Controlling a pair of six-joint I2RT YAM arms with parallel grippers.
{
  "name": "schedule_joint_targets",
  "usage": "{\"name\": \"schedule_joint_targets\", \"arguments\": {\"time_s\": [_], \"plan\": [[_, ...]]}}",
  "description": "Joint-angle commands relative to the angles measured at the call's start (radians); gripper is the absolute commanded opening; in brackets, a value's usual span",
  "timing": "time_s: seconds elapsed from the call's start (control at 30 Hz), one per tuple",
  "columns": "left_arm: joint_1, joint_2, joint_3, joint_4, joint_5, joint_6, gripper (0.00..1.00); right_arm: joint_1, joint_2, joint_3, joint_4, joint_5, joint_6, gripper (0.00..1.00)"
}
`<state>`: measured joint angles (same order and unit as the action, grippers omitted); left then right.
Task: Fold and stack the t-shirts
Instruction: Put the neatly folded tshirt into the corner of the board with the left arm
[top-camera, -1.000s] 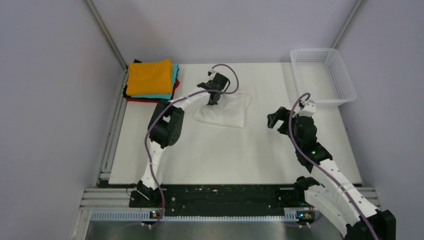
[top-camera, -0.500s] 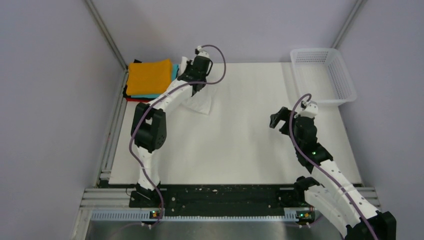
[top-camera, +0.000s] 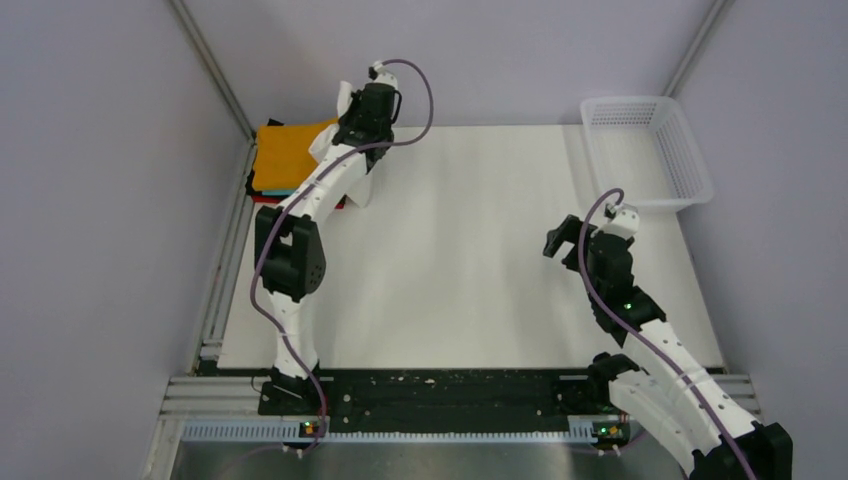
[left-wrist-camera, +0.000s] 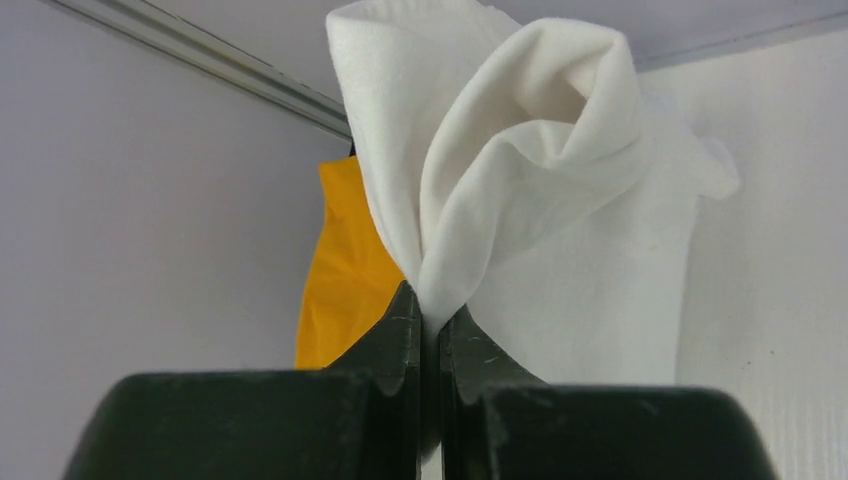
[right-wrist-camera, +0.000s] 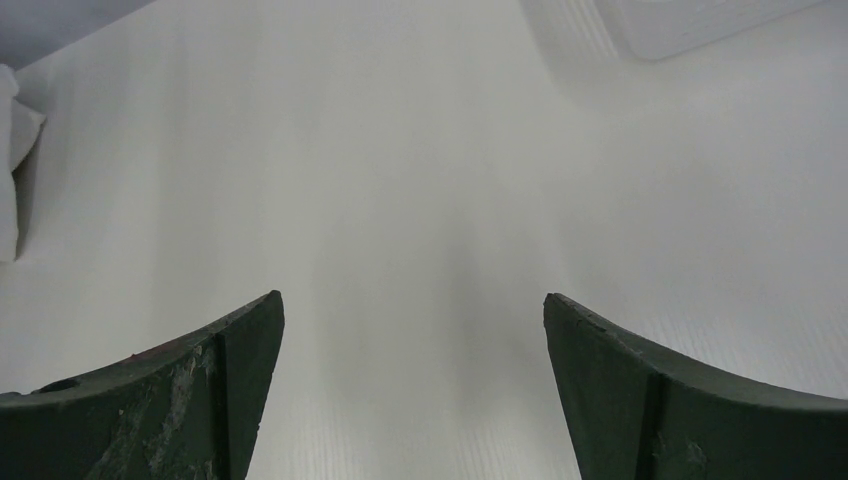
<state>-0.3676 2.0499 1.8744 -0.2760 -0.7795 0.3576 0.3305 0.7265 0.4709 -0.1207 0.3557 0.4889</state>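
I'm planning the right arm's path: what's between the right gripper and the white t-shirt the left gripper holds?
Only bare table lies between the right gripper and the white t-shirt, as the top external and right wrist views show.

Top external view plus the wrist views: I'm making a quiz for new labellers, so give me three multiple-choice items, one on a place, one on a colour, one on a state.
1. Where does the white plastic mesh basket stand?
A. at the far right corner of the table
B. at its far left corner
C. between the arm bases

2. What colour is the topmost folded cotton t-shirt?
A. green
B. orange
C. purple

3. How is the left gripper?
A. open, empty
B. shut on the wrinkled white cotton t-shirt
C. shut on nothing

Answers:
1 A, the top view shows it at the far right edge.
2 B, orange cloth lies uppermost at far left.
3 B, the left wrist view shows white cloth pinched between closed fingers.
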Motion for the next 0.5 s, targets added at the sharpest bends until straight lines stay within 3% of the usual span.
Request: {"name": "schedule_joint_targets", "arguments": {"time_s": [0.0, 0.47], "plan": [[0.017, -0.069, 0.111, 0.047, -0.063, 0.043, 0.00, -0.001, -0.012, 0.017, 0.009, 0.047, -0.011, 0.99], [0.092, -0.110, 0.239, -0.038, 0.013, -0.015, 0.00, -0.002, 0.005, 0.017, -0.008, 0.104, 0.012, 0.99]]}}
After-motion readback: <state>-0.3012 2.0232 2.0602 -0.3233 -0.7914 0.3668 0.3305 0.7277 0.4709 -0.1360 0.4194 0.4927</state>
